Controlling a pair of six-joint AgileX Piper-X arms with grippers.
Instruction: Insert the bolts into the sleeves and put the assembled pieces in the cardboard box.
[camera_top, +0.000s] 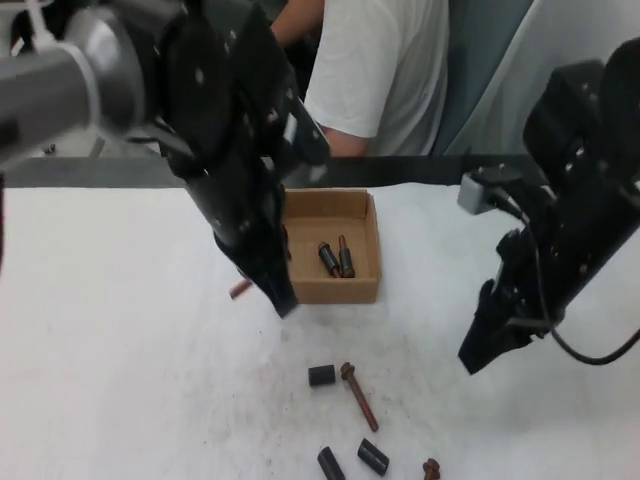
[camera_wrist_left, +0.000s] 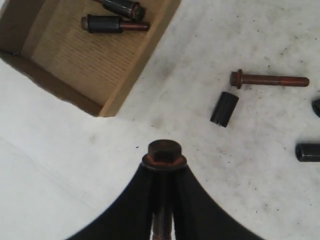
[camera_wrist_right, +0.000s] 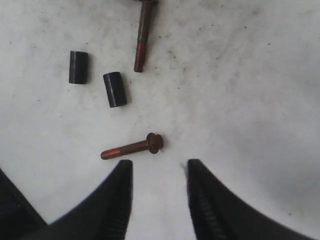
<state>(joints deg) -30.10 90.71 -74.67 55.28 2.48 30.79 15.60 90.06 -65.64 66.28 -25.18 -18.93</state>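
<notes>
High view: the left gripper (camera_top: 283, 298) hangs just beside the cardboard box (camera_top: 330, 290), which contains two assembled pieces (camera_top: 337, 258); three sleeves (camera_top: 321, 376) and two loose bolts (camera_top: 358, 395) lie on the bench (camera_top: 120, 350). Left wrist view: it is clamped on a third bolt (camera_wrist_left: 165, 152). Right wrist view: the right gripper (camera_wrist_right: 156, 167) is parted, empty, with the nearest bolt (camera_wrist_right: 132, 147) just ahead.

Bright, diffuse light from above washes the white worktop (camera_top: 120, 350) almost to glare; the few shadows are faint and soft-edged.
</notes>
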